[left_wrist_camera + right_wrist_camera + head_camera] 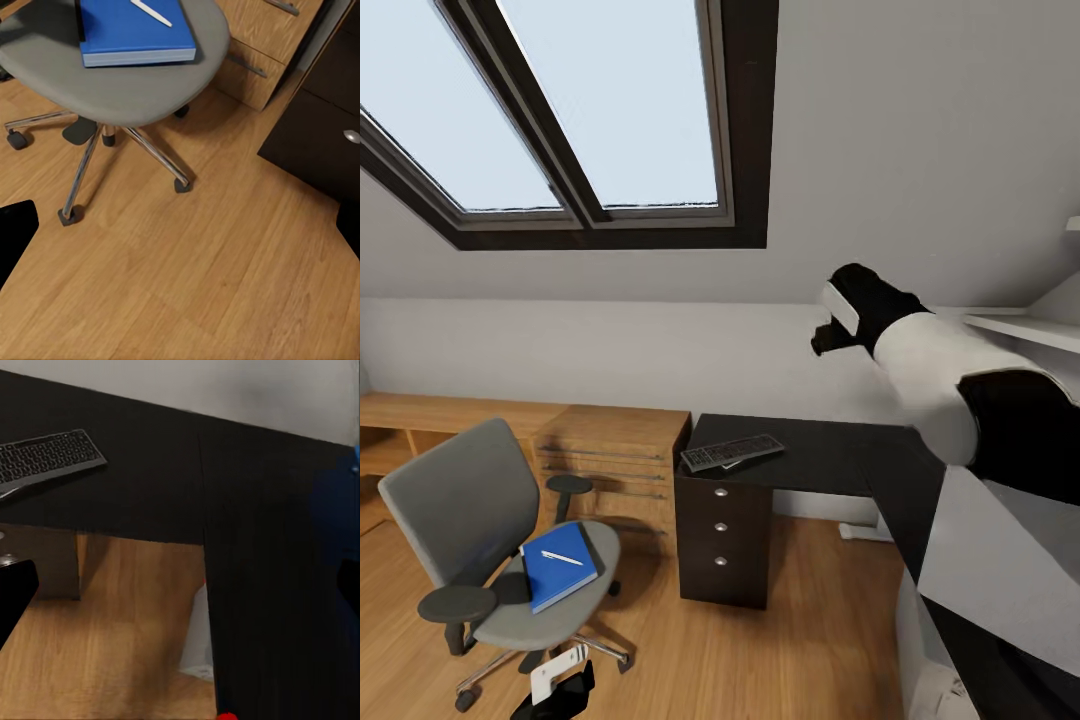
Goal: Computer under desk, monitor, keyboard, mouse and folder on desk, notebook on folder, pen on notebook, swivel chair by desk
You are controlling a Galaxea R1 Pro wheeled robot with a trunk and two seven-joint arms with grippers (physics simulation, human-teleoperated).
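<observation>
Keyboard (732,452) is on the desk (830,455); notebook (558,566) and pen (562,558) remain on the chair (480,520). Whether either pincer is released or clenched, I cannot tell.

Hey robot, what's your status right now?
Left gripper low by the swivel chair, jaw state unclear. Blue notebook with pen on seat. Keyboard on dark desk. Nothing blocking.
</observation>
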